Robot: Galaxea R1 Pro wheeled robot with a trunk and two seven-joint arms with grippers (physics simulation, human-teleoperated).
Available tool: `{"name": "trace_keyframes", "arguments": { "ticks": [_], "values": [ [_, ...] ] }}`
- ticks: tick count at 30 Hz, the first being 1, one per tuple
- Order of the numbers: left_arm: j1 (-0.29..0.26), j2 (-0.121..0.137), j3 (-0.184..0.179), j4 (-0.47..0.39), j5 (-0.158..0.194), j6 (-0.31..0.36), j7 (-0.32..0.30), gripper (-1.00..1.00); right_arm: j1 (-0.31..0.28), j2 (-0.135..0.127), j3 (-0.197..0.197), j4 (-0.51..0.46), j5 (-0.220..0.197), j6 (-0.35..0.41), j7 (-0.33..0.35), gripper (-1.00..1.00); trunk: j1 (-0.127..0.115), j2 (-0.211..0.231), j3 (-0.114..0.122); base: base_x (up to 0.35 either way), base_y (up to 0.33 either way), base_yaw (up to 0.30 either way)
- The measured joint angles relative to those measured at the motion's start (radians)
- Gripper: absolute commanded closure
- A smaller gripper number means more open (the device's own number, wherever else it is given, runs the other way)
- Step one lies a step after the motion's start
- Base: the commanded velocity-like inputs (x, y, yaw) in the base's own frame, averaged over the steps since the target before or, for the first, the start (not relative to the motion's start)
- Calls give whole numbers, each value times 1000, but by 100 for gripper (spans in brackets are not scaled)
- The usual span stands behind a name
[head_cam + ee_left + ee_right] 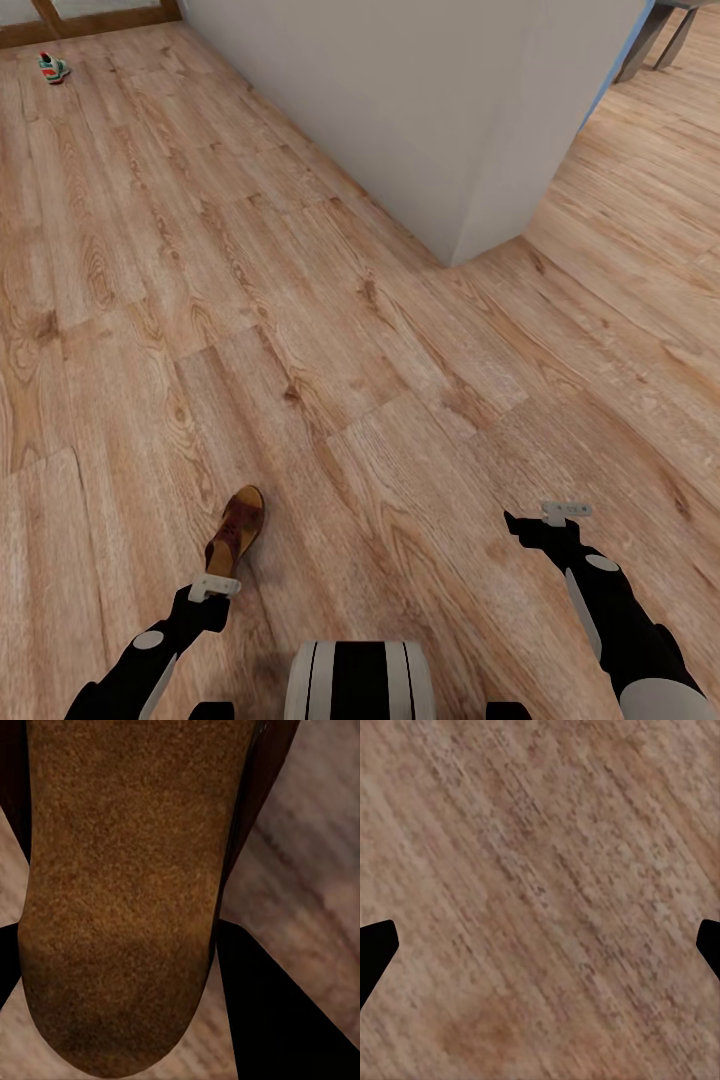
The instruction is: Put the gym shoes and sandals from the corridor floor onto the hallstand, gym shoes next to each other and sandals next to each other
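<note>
Gripping one brown leather sandal [236, 532] by its heel end, the left gripper [214, 586] sits at about 7 o'clock in the head view, just ahead of the robot's white-and-black trunk [360, 680]; in the left wrist view the tan suede footbed [120, 892] runs between the two dark fingers [277, 1012], which press close against its sides, so the jaws look closed on the shoe, though whether it is lifted clear of the corridor floor [380, 400] or resting on it cannot be told. At about 5 o'clock the right gripper [560, 515] hangs over bare planks, and the right wrist view has its fingertips [375, 949] far apart at the picture's edges, so those jaws are wide and hold nothing. Farther out, a pale grey wall corner [450, 120] juts in at about 1 o'clock, with grey furniture legs [660, 40] beyond it. Farthest, at about 11 o'clock, one gym shoe [52, 68] lies on the floor beside a wooden frame [90, 25]. Judged from this, the task is at an early stage: one sandal is in hand, at least one sneaker is not yet collected, and nothing here shows a shoe placed on the rack. No brand, label or writing can be read anywhere.
</note>
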Motion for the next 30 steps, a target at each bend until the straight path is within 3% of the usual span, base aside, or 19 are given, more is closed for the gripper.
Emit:
{"name": "trace_keyframes", "arguments": {
  "ticks": [4,30],
  "values": [
    [1,0,0,-1,0,0,0,100,0,0,0,0,0,0,0,-100,0,0,0,0,0,0],
    [1,2,14,-3,2,1,2,100,0,-1,1,0,2,-4,2,-100,-12,6,100,0,0,0]
  ]
}}
